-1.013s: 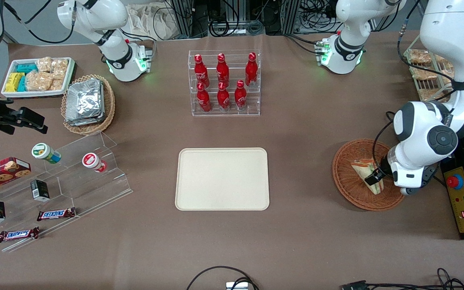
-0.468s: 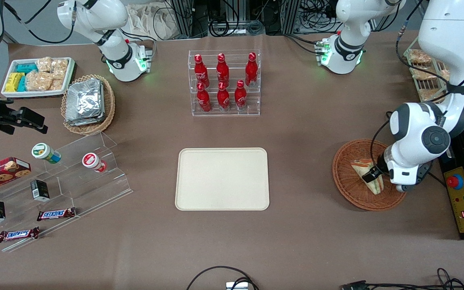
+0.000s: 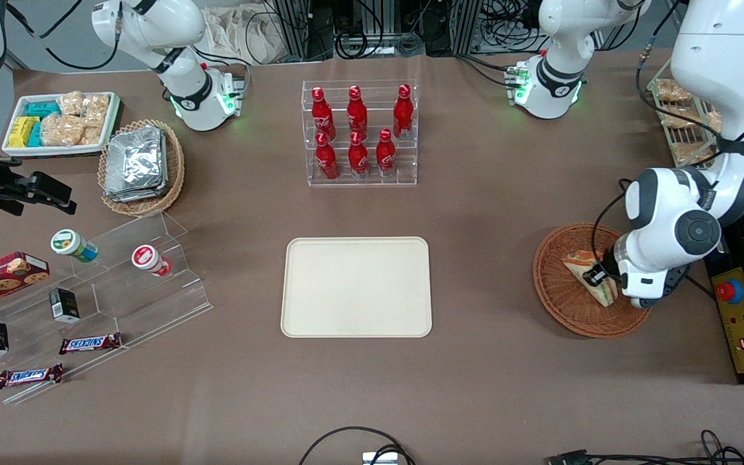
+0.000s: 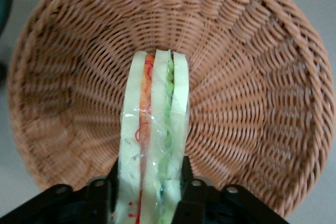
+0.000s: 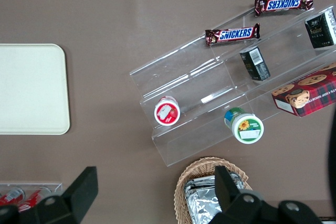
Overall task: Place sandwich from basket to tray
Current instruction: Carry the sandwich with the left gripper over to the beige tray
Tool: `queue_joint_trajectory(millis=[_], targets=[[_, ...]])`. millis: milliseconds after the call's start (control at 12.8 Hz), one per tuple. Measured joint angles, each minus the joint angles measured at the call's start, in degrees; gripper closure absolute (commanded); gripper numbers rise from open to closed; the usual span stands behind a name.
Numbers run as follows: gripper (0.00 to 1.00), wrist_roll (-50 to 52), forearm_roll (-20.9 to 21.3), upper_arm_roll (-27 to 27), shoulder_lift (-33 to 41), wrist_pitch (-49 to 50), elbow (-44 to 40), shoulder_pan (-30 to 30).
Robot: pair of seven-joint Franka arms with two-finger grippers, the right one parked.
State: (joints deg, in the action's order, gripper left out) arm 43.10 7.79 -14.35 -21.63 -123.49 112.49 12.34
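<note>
The sandwich [image 3: 580,265], a clear-wrapped wedge of pale bread with orange and green filling, stands on edge in the round reddish-brown basket [image 3: 559,303] toward the working arm's end of the table. My gripper [image 3: 595,276] is shut on the sandwich's wider end, one black finger against each bread face. In the left wrist view the sandwich [image 4: 155,124] runs out from my gripper [image 4: 150,192] over the woven floor of the basket [image 4: 252,77]. The cream tray [image 3: 356,287] lies flat at the table's middle with nothing on it, and its corner shows in the right wrist view [image 5: 31,87].
A clear rack of red bottles [image 3: 359,132] stands farther from the camera than the tray. Toward the parked arm's end are a stepped acrylic shelf [image 3: 107,290] with snacks, a pale basket of foil packets [image 3: 141,165] and a white snack tray [image 3: 62,123]. A yellow control box [image 3: 737,316] lies beside the basket.
The wrist and gripper have come down slightly and closed on the sandwich, which has shifted a little with them inside the basket.
</note>
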Motion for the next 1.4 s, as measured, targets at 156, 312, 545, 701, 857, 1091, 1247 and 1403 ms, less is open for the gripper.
queue_joint_trajectory(millis=[156, 312, 545, 701, 857, 1091, 1247, 1403], targets=[[1.0, -3.0, 0.01, -0.39, 0.55, 10.07, -7.44, -1.48], [1.0, -6.5, 0.0, -0.59, 0.97, 19.32, -16.51, -4.58], [1.0, -7.22, -0.02, -0.84, 1.24, 28.27, -27.73, -11.76], [1.0, -7.29, -0.09, -1.06, 1.07, 30.16, -30.3, -16.74], [1.0, -7.3, -0.09, -1.18, -0.4, 30.12, -31.23, -22.23], [1.0, -6.88, -0.07, -1.11, -7.84, 27.76, -34.59, -30.67], [1.0, -4.12, 0.06, -0.97, -15.16, 23.21, -37.41, -35.03], [1.0, -1.11, 1.09, -0.83, -21.18, 19.28, -38.3, -37.61]])
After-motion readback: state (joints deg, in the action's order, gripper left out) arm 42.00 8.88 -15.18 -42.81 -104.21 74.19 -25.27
